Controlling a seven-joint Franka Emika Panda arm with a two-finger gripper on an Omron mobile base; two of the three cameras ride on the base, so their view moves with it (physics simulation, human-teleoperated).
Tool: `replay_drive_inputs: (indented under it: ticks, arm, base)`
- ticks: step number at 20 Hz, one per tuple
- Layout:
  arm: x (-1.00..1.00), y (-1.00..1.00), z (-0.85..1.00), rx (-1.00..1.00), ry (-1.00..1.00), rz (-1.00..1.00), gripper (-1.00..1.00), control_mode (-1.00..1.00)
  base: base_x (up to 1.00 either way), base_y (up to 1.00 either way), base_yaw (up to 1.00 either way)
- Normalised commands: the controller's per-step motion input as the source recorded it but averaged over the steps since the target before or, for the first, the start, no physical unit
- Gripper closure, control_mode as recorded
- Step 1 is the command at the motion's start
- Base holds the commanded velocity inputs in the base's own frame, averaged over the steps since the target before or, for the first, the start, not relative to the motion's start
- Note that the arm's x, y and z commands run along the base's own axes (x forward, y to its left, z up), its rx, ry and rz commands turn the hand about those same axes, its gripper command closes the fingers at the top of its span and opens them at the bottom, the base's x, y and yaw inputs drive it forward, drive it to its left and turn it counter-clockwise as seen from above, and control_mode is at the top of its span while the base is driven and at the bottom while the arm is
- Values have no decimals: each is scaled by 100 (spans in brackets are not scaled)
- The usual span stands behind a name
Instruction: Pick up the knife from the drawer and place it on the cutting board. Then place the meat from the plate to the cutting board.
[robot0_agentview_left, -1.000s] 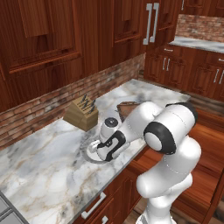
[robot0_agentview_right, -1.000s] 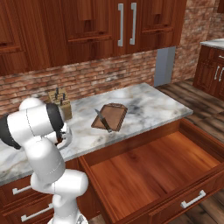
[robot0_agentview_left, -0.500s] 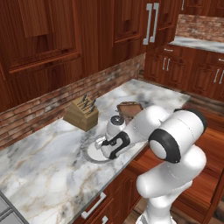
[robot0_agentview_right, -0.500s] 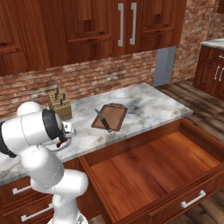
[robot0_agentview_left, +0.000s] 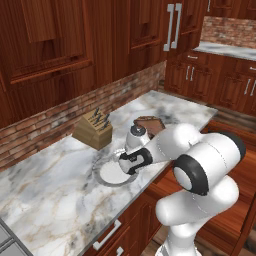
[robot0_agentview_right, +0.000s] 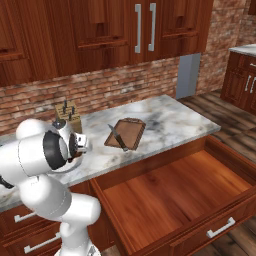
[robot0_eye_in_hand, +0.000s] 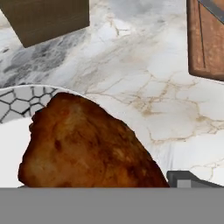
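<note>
Reddish-brown meat (robot0_eye_in_hand: 87, 142) is held between the gripper's jaws above the plate (robot0_agentview_left: 107, 175) rim; the knife (robot0_agentview_right: 117, 137) is resting on the cutting board (robot0_agentview_right: 129, 131).

Left base view: we look from behind the arm's left side, forward and down across the marble counter (robot0_agentview_left: 55, 185) toward the brick backsplash (robot0_agentview_left: 60, 112); the knife block (robot0_agentview_left: 93, 129) sits mid-frame and the plate (robot0_agentview_left: 107, 175) lies under the arm.

Right base view: we look from behind the arm's right side, over the open drawer (robot0_agentview_right: 175, 195) in the foreground to the same counter. Both base views share the knife block, the cutting board (robot0_agentview_right: 126, 133) and the backsplash.

Hand view: very close and steeply downward. We see the meat (robot0_eye_in_hand: 87, 144) large in the grip above the plate rim, a corner of the knife block at top left and the cutting board's edge at top right.
</note>
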Motion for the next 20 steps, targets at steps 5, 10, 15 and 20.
replay_drive_inputs:
  ticks: [5, 10, 15, 20]
  arm:
    - [24, -22, 35, 0, 0, -4, 100, -100]
    - [31, -40, 42, 6, 2, -3, 100, -100]
    - [34, -38, 32, 4, 2, -2, 100, -100]
    - [25, -30, 15, 0, 0, 0, 100, -100]
  base:
    - [0, 0, 0]
    - [0, 0, 0]
    - [0, 0, 0]
    - [0, 0, 0]
